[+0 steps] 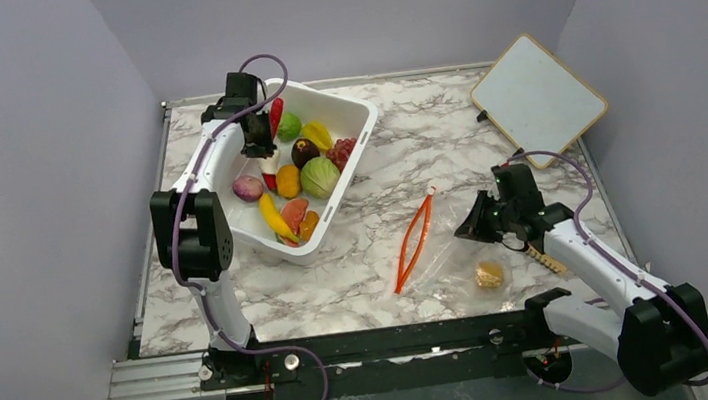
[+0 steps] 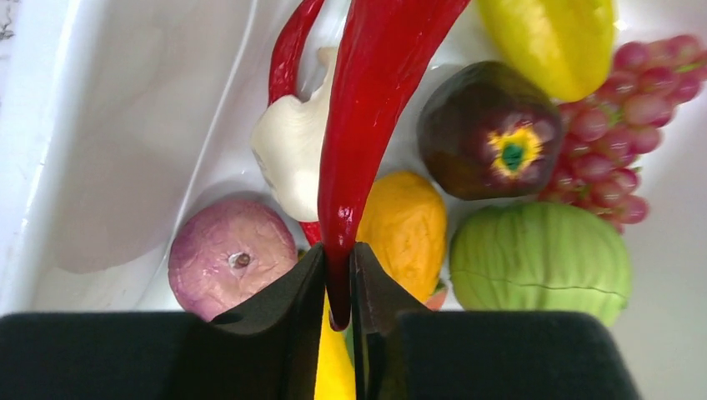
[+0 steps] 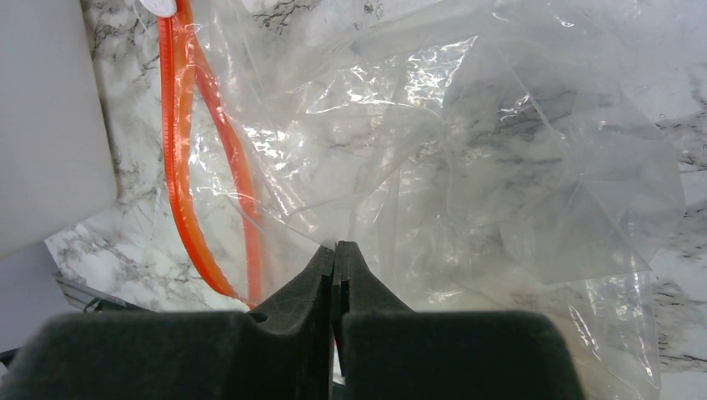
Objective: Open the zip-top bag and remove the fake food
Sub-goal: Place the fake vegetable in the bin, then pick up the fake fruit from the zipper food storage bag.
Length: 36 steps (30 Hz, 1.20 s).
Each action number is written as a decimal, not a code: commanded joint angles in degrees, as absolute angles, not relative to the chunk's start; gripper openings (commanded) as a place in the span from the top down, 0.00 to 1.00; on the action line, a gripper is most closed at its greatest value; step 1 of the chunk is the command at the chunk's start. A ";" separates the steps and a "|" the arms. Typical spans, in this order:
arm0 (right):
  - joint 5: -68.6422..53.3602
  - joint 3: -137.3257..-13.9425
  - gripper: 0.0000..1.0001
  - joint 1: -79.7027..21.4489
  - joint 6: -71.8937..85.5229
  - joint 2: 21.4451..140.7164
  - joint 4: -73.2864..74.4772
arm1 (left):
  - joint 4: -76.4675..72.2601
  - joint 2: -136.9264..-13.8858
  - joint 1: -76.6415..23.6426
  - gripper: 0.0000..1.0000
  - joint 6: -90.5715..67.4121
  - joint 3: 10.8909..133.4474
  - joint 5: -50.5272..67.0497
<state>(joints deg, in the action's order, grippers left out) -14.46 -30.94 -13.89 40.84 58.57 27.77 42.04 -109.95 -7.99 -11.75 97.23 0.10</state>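
The zip-top bag [image 1: 448, 246] lies flat on the marble right of centre, its orange zip strip [image 1: 413, 242] parted. My right gripper [image 1: 470, 229] is shut on the bag's clear film [image 3: 467, 167] at its right side; in the right wrist view the pads [image 3: 321, 271] pinch the plastic beside the zip strip [image 3: 179, 192]. A tan piece of fake food [image 1: 488, 274] sits at the bag's near corner. My left gripper [image 2: 338, 275] is shut on the tip of a red chili [image 2: 367, 125], held over the white tub [image 1: 361, 119]. That gripper [image 1: 266, 142] is above the tub's far left.
The tub holds several toys: a banana [image 1: 273, 217], an orange [image 1: 288, 180], a green cabbage [image 1: 320, 177], a purple onion [image 2: 229, 254], grapes [image 2: 617, 125]. A white board [image 1: 537, 99] leans at the back right. Grey walls close in both sides.
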 commanded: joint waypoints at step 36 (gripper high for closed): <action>-25.53 -36.18 0.99 -13.97 35.62 56.83 25.34 | 25.88 -84.98 -34.15 0.44 -22.59 70.71 21.83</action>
<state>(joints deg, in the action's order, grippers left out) -20.53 -34.17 -13.89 38.20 58.81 27.99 30.00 -85.89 -31.18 -18.06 74.32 21.17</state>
